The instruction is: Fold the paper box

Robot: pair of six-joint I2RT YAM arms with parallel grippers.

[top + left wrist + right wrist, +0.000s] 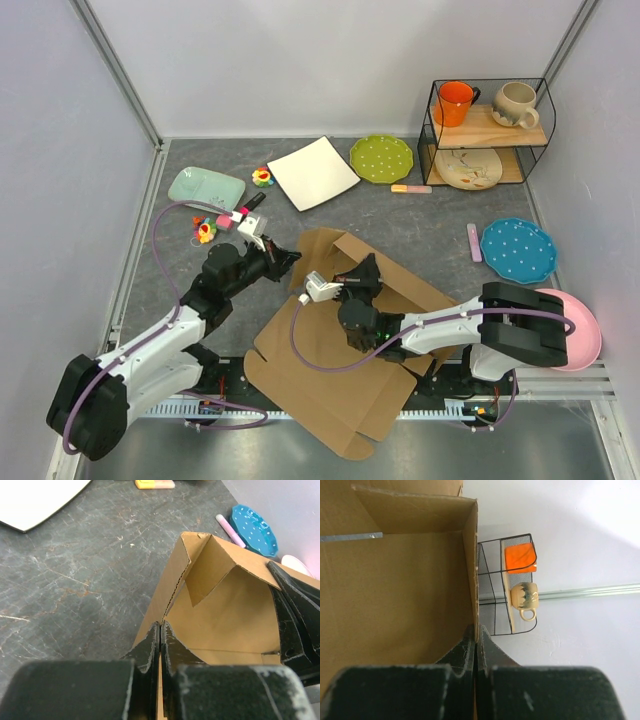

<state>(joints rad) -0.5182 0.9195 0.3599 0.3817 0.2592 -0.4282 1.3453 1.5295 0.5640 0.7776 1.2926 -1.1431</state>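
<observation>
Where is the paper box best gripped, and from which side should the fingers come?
Take the paper box by the free edge of a raised wall, coming edge-on with one finger inside and one outside. The wall is a thin sheet, so a pinch suits it; the left gripper and the right gripper hold it so.

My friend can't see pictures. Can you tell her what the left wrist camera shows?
The left claw pinches an edge of the paper box, its walls half folded up. Beyond, a teal dotted plate and a pink marker lie on the grey table.
</observation>
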